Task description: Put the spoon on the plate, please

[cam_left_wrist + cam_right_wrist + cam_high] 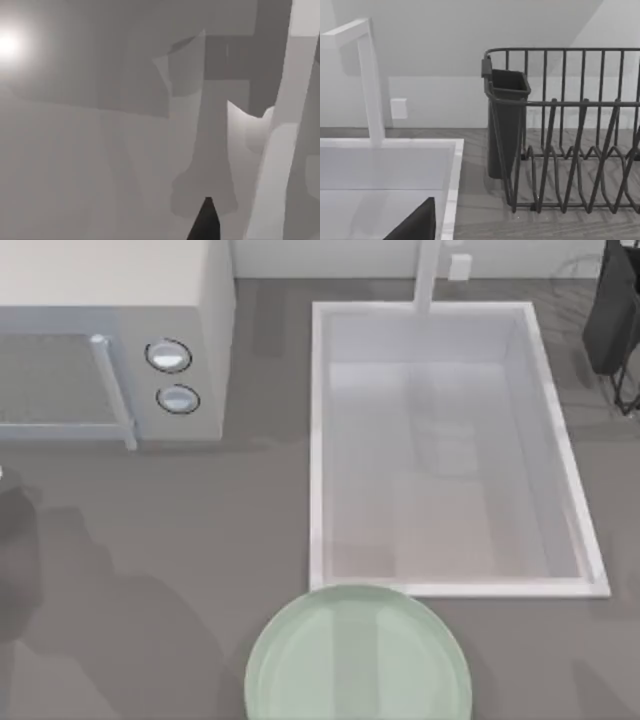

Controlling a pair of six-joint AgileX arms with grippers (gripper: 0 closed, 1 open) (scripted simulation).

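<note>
The plate (pixel 358 655), large, round and pale mint-green, lies on the grey counter at the front middle of the top view, its near edge cut off by the picture. Nothing lies on the part of it that I see. The spoon is out of view. A dark tip of my left gripper (pixel 205 222) pokes in at the edge of the left wrist view, over pale grey surfaces. A dark part of my right gripper (pixel 417 226) sits over the sink's corner in the right wrist view.
A white sink basin (pixel 448 445) with a faucet (pixel 370 80) fills the middle right, just behind the plate. A microwave (pixel 110 340) stands at the back left. A dark wire dish rack (pixel 570 135) with a cutlery cup (pixel 506 120) stands at the back right.
</note>
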